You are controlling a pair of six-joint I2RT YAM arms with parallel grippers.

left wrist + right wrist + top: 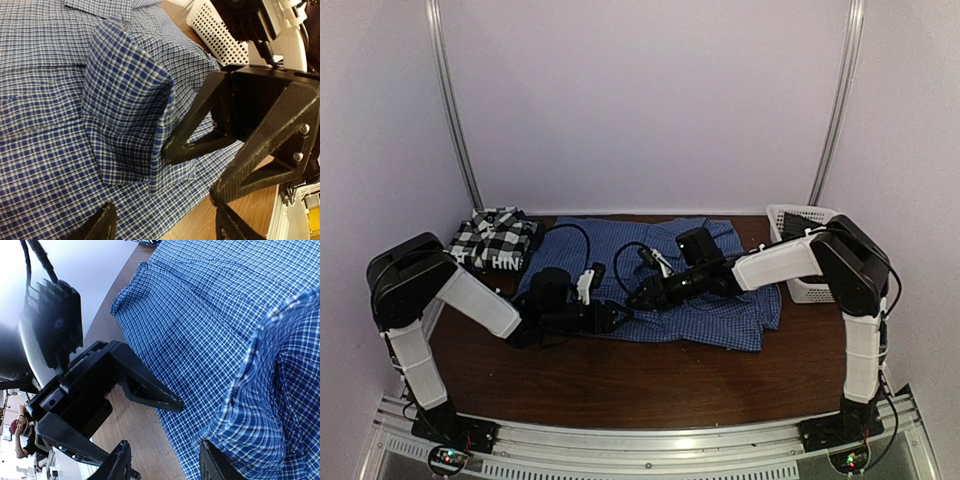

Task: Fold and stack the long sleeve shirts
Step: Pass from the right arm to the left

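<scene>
The blue fine-check shirt [685,285] lies spread over the middle of the table. It fills the left wrist view [60,100] and the right wrist view [210,315]. A raised sleeve fold [125,105] stands up near its front edge. My left gripper [617,318] is open just above the shirt's front left edge [165,225]. My right gripper [638,297] is open facing it [165,462], one fingertip [175,147] touching the sleeve fold. The black-and-white plaid shirt [495,235] lies folded at the back left on a navy one with white letters [505,264]. The charcoal shirt is in the white basket.
A white plastic basket [798,255] stands at the back right, also showing in the left wrist view [215,30]. Bare brown table [650,380] lies in front of the shirt. The two grippers are close together, tip to tip.
</scene>
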